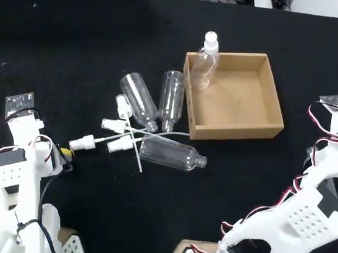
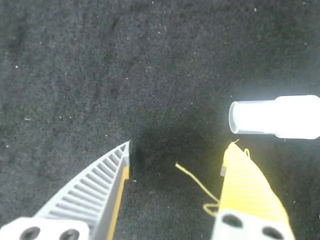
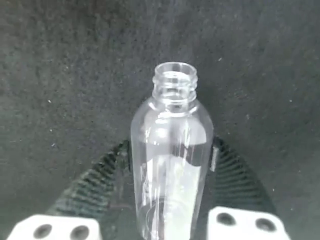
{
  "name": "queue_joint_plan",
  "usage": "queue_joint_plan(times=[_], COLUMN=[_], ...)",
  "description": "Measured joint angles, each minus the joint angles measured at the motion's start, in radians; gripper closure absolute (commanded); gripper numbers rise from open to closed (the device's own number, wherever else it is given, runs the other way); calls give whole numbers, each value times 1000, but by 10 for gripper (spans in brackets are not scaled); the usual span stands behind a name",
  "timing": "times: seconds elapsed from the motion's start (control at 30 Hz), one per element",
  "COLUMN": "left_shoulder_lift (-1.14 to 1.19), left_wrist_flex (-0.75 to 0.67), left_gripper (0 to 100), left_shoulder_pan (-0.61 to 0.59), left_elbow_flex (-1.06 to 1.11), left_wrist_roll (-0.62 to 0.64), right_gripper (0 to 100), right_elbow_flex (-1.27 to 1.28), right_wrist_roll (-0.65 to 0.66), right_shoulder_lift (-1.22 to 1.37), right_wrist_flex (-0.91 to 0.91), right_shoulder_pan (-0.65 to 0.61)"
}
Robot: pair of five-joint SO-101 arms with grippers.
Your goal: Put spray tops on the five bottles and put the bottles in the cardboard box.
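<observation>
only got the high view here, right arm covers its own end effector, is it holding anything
Observer: Yes. The right end effector is closed on a clear bottle.
Operator: capped yet?
Observer: No, its threaded neck is bare and open.
Operator: and the left one, open or shut
Observer: The left end effector is open; a white spray top lies just beyond its yellow fingertip, not between the fingers.

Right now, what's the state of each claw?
Left claw: open, holding nothing.
Right claw: shut on a clear plastic capless bottle.
</observation>
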Motion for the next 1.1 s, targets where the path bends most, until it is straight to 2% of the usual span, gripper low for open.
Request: queue_joint_plan(times=[0.83, 0.9, 0.97, 1.0, 1.03, 1.1], left_shoulder_lift=[0, 0, 0, 0, 0, 0], left_wrist_flex=[0, 0, 0, 0, 0, 0], left_gripper=[708, 708, 708, 708, 708, 708], left_shoulder_pan=[0, 0, 0, 0, 0, 0], left_elbow_flex=[0, 0, 0, 0, 0, 0], left_wrist_roll=[0, 0, 0, 0, 0, 0], right_gripper=[802, 845, 965, 994, 966, 975], right_elbow_flex=[-2, -2, -2, -2, -2, -2], right_wrist_roll=[0, 0, 0, 0, 0, 0], right_shoulder_lift=[81, 81, 81, 81, 81, 81], right_wrist_flex=[-46, -46, -48, -49, -49, -48], right_shoulder_pan=[0, 0, 0, 0, 0, 0])
